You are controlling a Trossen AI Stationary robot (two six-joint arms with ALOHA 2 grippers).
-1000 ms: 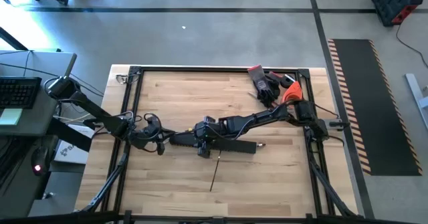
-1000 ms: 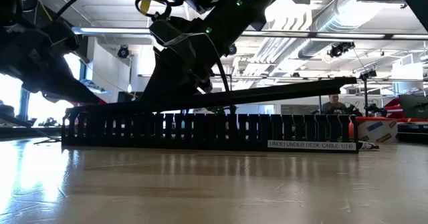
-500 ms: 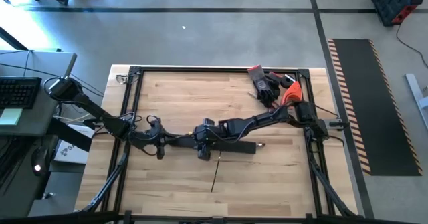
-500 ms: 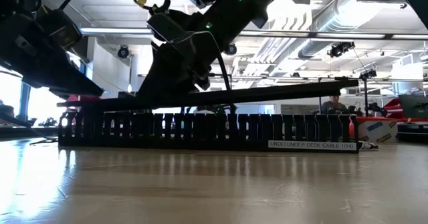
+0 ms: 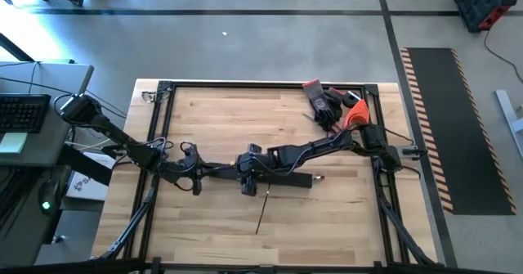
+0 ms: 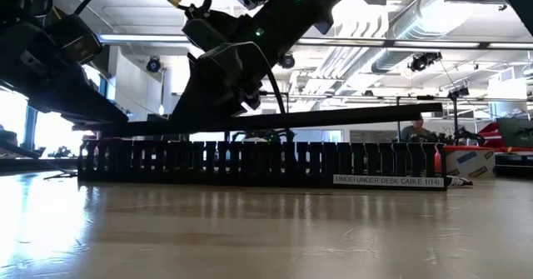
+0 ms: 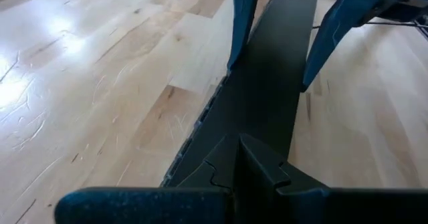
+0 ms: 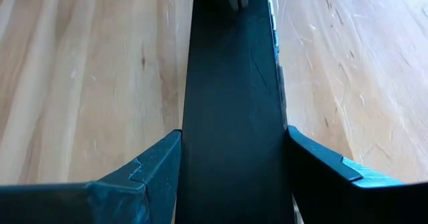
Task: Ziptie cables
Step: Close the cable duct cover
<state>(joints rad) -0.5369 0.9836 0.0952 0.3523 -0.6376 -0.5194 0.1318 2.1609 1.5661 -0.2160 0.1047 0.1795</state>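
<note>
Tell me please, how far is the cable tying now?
Done: nothing tied shows anywhere. In hand: the left hand and the right hand both grip a flat black lid, held tilted over the slotted rail. Left: one thin dark strand lies untouched on the table; all tying remains.

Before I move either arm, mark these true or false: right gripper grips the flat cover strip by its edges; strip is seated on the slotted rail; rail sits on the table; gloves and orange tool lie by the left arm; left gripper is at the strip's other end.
1. The right gripper grips the black cover strip by its long edges. True.
2. The strip is seated on the slotted rail. False: it hangs above it, tilted.
3. The rail rests on the table. True.
4. The gloves and orange tool lie by the left arm. False: they are near the right arm's base.
5. The left gripper is at the strip's other end. True.
</note>
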